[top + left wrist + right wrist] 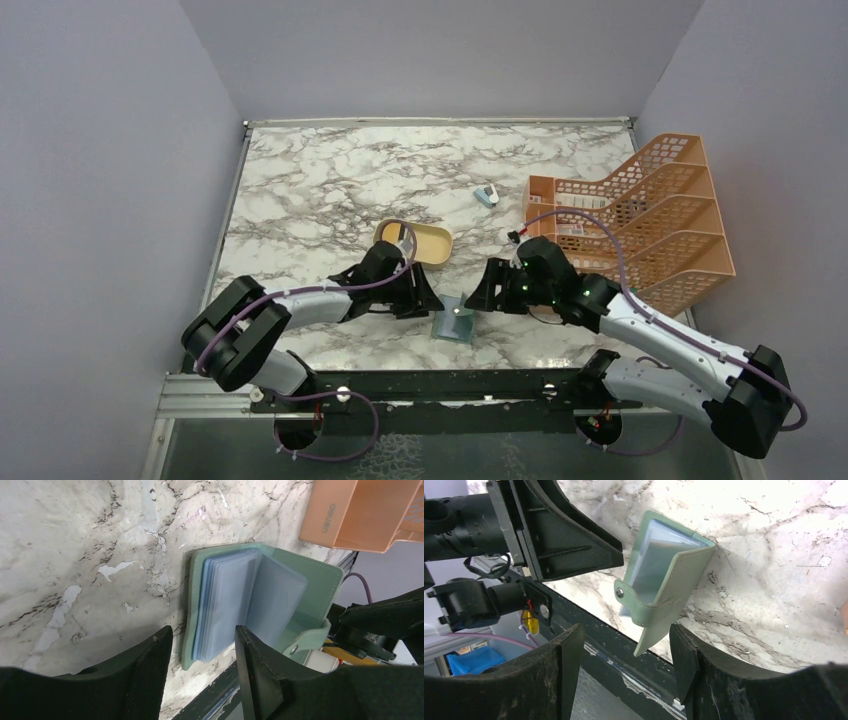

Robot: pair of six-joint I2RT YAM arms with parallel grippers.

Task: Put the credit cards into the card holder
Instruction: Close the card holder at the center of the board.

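Wallet [455, 326] lies half open, lower centre.
Your left gripper [202, 634] and right gripper [625, 631] flank it, both spread, pinching nothing.

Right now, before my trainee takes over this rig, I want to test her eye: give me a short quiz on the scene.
1. True or false: the card holder lies shut.
2. Where on the table does it lie? A: far edge. B: near edge, between the left gripper and right gripper. C: back left corner.
3. What do the two grippers hold?
Key: 1 false, its pockets show. 2 B. 3 nothing; both are open.
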